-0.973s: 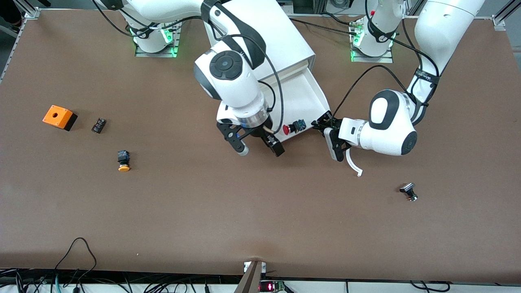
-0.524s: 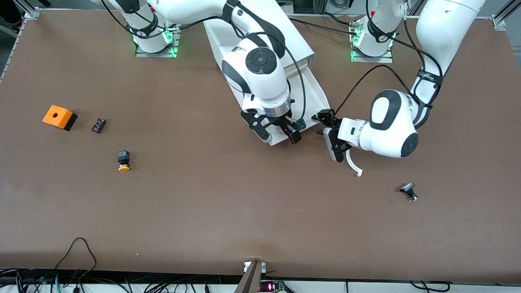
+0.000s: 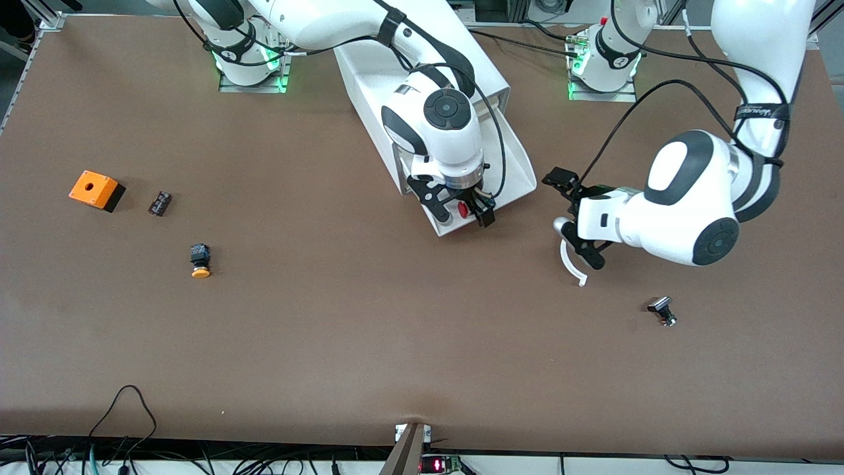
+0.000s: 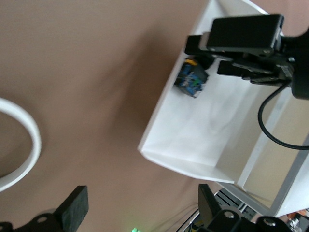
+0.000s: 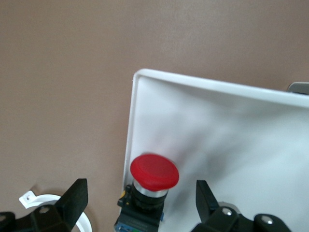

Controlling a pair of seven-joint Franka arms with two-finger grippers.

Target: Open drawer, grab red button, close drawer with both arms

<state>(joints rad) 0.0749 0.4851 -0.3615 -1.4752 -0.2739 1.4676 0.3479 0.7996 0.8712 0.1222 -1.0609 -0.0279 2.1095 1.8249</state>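
The right gripper (image 3: 461, 212) hung spread wide over the drawer (image 3: 517, 173), which stood pulled out of the white cabinet (image 3: 461, 53), its fingers either side of the red-capped button (image 3: 463, 210) lying in the tray. The left gripper (image 3: 575, 221), jaws wide and empty, hovered over bare table near the drawer.
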